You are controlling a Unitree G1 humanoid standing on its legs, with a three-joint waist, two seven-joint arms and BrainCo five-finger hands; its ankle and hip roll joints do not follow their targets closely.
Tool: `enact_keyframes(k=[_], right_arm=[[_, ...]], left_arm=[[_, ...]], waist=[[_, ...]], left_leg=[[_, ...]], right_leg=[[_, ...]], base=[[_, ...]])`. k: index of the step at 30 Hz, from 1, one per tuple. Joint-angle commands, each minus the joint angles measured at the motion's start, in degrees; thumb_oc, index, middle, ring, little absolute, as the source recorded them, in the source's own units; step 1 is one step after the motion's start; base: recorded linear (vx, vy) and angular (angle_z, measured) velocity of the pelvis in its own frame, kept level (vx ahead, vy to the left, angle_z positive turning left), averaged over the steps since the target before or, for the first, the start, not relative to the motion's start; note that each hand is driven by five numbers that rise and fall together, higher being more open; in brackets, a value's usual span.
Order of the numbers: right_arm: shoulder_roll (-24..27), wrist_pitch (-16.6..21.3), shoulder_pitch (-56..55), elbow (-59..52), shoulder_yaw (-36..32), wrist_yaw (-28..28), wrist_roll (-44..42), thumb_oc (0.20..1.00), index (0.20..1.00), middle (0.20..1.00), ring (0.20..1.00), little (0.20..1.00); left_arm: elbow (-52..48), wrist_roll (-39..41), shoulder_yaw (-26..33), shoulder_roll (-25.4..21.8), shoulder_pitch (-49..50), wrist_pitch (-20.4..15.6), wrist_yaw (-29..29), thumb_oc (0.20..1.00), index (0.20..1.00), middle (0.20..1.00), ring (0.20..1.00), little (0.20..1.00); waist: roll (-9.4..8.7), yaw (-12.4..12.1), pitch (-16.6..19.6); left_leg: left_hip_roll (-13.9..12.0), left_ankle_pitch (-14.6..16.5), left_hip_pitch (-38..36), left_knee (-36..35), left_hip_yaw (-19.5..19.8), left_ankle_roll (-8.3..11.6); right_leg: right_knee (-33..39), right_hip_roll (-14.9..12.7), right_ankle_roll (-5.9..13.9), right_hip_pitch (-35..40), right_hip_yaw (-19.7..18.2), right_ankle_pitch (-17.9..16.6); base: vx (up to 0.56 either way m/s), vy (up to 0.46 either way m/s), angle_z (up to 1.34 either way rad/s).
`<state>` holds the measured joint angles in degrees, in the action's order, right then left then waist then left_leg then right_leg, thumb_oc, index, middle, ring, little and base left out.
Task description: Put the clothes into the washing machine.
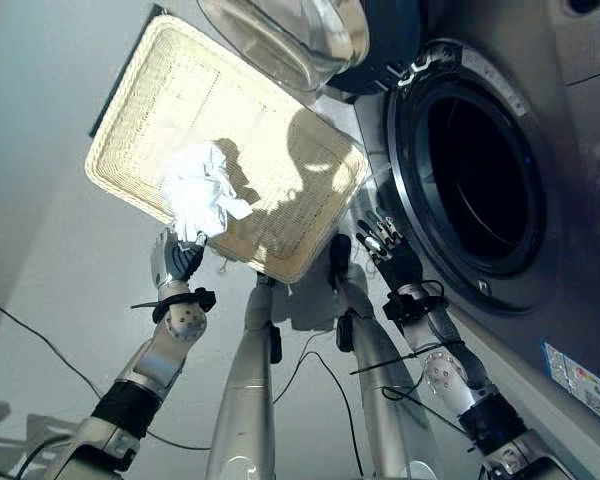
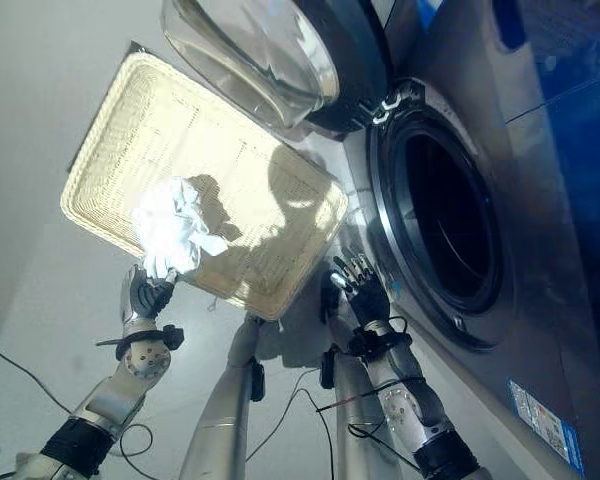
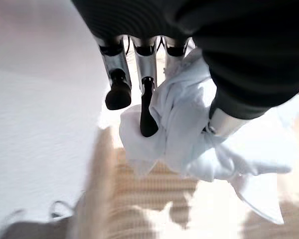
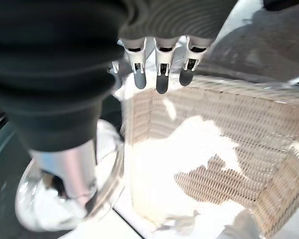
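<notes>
A crumpled white cloth [image 1: 202,190] hangs from my left hand above the near edge of a pale wicker basket [image 1: 210,90] on the floor. My left hand [image 1: 176,260] is above that edge, and in the left wrist view its fingers [image 3: 147,107] and thumb are curled into the cloth [image 3: 184,129], pinching it. My right hand [image 1: 392,250] hovers open between the basket's right corner and the washing machine's round drum opening [image 1: 480,180], holding nothing; its straight fingers [image 4: 159,74] point over the basket [image 4: 229,114].
The washer's glass door [image 1: 290,35] stands swung open over the basket's far right corner. The grey front of the washing machine [image 1: 570,330] fills the right side. Bare light floor [image 1: 40,230] lies left of the basket.
</notes>
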<state>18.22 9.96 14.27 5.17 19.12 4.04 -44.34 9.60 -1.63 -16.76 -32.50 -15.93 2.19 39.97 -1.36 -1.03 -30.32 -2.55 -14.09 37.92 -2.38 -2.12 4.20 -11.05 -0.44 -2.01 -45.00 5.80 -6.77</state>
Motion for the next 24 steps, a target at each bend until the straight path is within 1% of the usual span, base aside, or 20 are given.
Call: enact_keyframes(k=[1, 2, 3, 4, 5, 6, 7, 10, 12, 13, 16, 17, 18, 19, 21, 22, 24], right_arm=[[3.0, -1.2, -0.9, -5.9, 0.5, -2.9, 9.8, 1.0, 1.0, 1.0, 1.0, 1.0], [3.3, -1.5, -0.6, -6.0, 0.7, -3.1, 10.4, 1.0, 1.0, 1.0, 1.0, 1.0], [4.3, -3.1, 0.8, -6.1, 1.2, -3.9, 13.2, 1.0, 1.0, 1.0, 1.0, 1.0], [4.4, -3.3, 1.0, -6.0, 1.3, -4.1, 13.5, 1.0, 1.0, 1.0, 1.0, 1.0], [4.8, -3.9, 1.6, -5.9, 1.6, -4.3, 14.6, 1.0, 1.0, 1.0, 1.0, 1.0], [5.4, -5.0, 3.0, -5.5, 2.5, -5.1, 16.4, 1.0, 1.0, 1.0, 1.0, 1.0], [5.7, -5.8, 4.2, -4.7, 3.1, -6.0, 17.3, 1.0, 1.0, 1.0, 1.0, 1.0], [5.8, -6.7, 6.2, -4.1, 4.3, -7.3, 17.7, 1.0, 1.0, 1.0, 1.0, 1.0], [5.9, -7.2, 6.9, -4.3, 4.7, -8.0, 17.1, 1.0, 1.0, 1.0, 1.0, 1.0], [5.9, -8.1, 7.9, -4.5, 5.3, -9.0, 15.8, 1.0, 1.0, 1.0, 1.0, 1.0], [5.9, -8.6, 8.7, -4.7, 6.3, -9.3, 15.6, 1.0, 1.0, 1.0, 1.0, 1.0], [5.8, -9.0, 8.9, -4.8, 6.7, -9.6, 14.9, 1.0, 1.0, 1.0, 1.0, 1.0], [5.8, -9.8, 9.3, -4.9, 7.2, -9.9, 12.9, 1.0, 1.0, 1.0, 1.0, 1.0], [5.6, -10.0, 9.5, -4.8, 7.3, -10.1, 12.4, 1.0, 1.0, 1.0, 1.0, 1.0], [5.5, -10.0, 9.6, -4.4, 7.8, -10.8, 11.0, 1.0, 1.0, 1.0, 1.0, 1.0], [5.5, -10.0, 9.6, -4.4, 7.8, -10.8, 11.0, 1.0, 1.0, 1.0, 1.0, 1.0], [5.4, -9.1, 9.9, -3.9, 9.0, -10.2, 7.4, 1.0, 1.0, 1.0, 1.0, 1.0]], left_arm=[[-6.0, -2.7, 1.4, 0.0, 1.1, -6.7, -5.2, 0.2, 0.2, 0.2, 0.2, 0.2], [-6.4, -2.4, 1.4, -0.2, 1.1, -7.1, -6.0, 0.2, 0.2, 0.2, 0.2, 0.2], [-7.8, 0.0, 1.1, -0.5, 0.8, -8.7, -9.3, 0.2, 0.2, 0.2, 0.2, 0.2], [-8.0, 0.1, 1.1, -0.5, 0.8, -8.9, -9.7, 0.2, 0.2, 0.2, 0.2, 0.2], [-8.5, 0.8, 1.0, -0.5, 0.8, -9.8, -11.0, 0.2, 0.2, 0.2, 0.2, 0.2], [-9.1, 2.9, 0.5, -0.5, 0.6, -12.2, -14.1, 0.2, 0.2, 0.2, 0.2, 0.2], [-9.8, 3.4, 0.0, -0.5, 0.2, -13.3, -16.8, 0.2, 0.2, 0.2, 0.2, 0.2], [-11.3, 2.9, -1.8, -0.9, -0.8, -13.2, -20.1, 0.2, 0.2, 0.2, 0.2, 0.2], [-12.0, 2.9, -2.3, -1.2, -1.0, -12.9, -21.2, 0.2, 0.2, 0.2, 0.2, 0.2], [-12.4, 3.0, -3.5, -2.2, -1.4, -13.3, -22.8, 0.2, 0.2, 0.2, 0.2, 0.2], [-12.8, 2.7, -5.0, -2.9, -1.9, -13.8, -24.8, 0.2, 0.2, 0.2, 0.2, 0.2], [-13.0, 2.8, -5.7, -3.2, -2.1, -14.0, -26.5, 0.2, 0.2, 0.2, 0.2, 0.2], [-13.2, 2.8, -6.9, -3.6, -2.4, -14.8, -29.4, 0.2, 0.2, 0.2, 0.2, 0.2], [-13.4, 2.9, -7.4, -3.7, -2.6, -14.7, -30.3, 0.2, 0.2, 0.2, 0.2, 0.2], [-13.4, 3.2, -9.2, -4.3, -3.2, -15.1, -33.4, 0.2, 0.2, 0.2, 0.2, 0.2], [-13.4, 3.2, -9.2, -4.3, -3.2, -15.1, -33.4, 0.2, 0.2, 0.2, 0.2, 0.2], [-12.9, 5.2, -12.2, -4.8, -4.6, -15.0, -37.3, 0.2, 0.2, 0.2, 0.2, 0.2]], waist=[[4.06, 0.5, 0.5], [4.18, 0.4, 0.5], [4.46, 0.1, 0.5], [4.49, 0.1, 0.5], [4.6, 0.0, 0.5], [4.74, -0.3, 0.5], [4.7, -0.5, 0.5], [4.45, -0.8, 0.5], [4.28, -1.0, 0.5], [3.91, -1.1, 0.5], [3.57, -1.1, 0.5], [3.43, -1.1, 0.5], [3.25, -1.0, 0.5], [3.19, -1.0, 0.5], [3.04, -0.9, 0.5], [3.04, -0.9, 0.5], [2.85, -0.5, 0.5]], left_leg=[[4.1, 1.7, 0.3, 2.5, 2.5, -1.31], [4.1, 1.7, 0.2, 2.6, 2.5, -1.34], [4.4, 2.0, -0.3, 3.2, 2.8, -1.45], [4.4, 2.1, -0.4, 3.3, 2.9, -1.46], [4.5, 2.3, -0.6, 3.7, 2.9, -1.51], [4.7, 2.9, -1.0, 4.5, 2.9, -1.66], [4.9, 3.4, -1.5, 5.3, 2.9, -1.75], [5.3, 4.1, -1.9, 6.5, 3.1, -2.01], [5.4, 4.4, -2.1, 6.8, 3.1, -2.08], [5.5, 4.5, -2.8, 6.7, 2.9, -2.22], [5.4, 4.5, -3.6, 6.2, 2.5, -2.28], [5.4, 4.6, -3.9, 6.0, 2.3, -2.32], [5.3, 4.8, -4.4, 5.8, 2.0, -2.39], [5.3, 4.8, -4.6, 5.6, 1.8, -2.41], [5.3, 4.8, -5.0, 5.3, 1.7, -2.48], [5.3, 4.8, -5.0, 5.3, 1.7, -2.48], [5.1, 4.7, -5.6, 4.9, 1.2, -2.52]], right_leg=[[1.7, -1.7, 6.36, 5.6, 2.6, -0.4], [1.5, -1.8, 6.33, 5.8, 2.7, -0.2], [0.8, -1.8, 6.22, 6.3, 2.8, 0.2], [0.8, -1.9, 6.21, 6.4, 2.8, 0.3], [0.6, -2.0, 6.17, 6.6, 2.8, 0.4], [0.4, -2.1, 6.07, 7.1, 3.1, 0.6], [0.3, -2.3, 6.04, 7.7, 3.4, 0.8], [0.1, -2.5, 5.91, 8.4, 3.8, 0.8], [0.2, -2.6, 5.92, 8.7, 4.0, 0.8], [0.7, -2.4, 5.93, 9.5, 4.1, 0.5], [1.7, -2.3, 5.96, 10.2, 4.2, 0.1], [2.1, -2.3, 5.96, 10.5, 4.2, -0.1], [2.6, -2.3, 6.01, 10.8, 4.3, -0.4], [2.8, -2.3, 5.99, 10.9, 4.3, -0.5], [3.4, -2.3, 6.05, 11.3, 4.4, -0.8], [3.4, -2.3, 6.05, 11.3, 4.4, -0.8], [3.8, -2.2, 6.15, 11.7, 4.1, -1.1]], base=[[-0.05, -0.051, 0.04], [-0.06, -0.067, 0.05], [-0.04, -0.04, 0.06], [-0.04, -0.049, 0.07], [-0.04, -0.053, 0.07], [-0.07, -0.081, 0.04], [-0.06, -0.077, 0.03], [-0.04, -0.065, 0.11], [-0.03, -0.056, 0.12], [-0.03, -0.05, 0.09], [-0.02, -0.022, 0.04], [0.0, 0.0, 0.0], [0.0, 0.0, 0.0], [0.0, 0.0, 0.0], [0.0, 0.0, 0.0], [0.0, 0.0, 0.0], [-0.01, 0.016, 0.0]])
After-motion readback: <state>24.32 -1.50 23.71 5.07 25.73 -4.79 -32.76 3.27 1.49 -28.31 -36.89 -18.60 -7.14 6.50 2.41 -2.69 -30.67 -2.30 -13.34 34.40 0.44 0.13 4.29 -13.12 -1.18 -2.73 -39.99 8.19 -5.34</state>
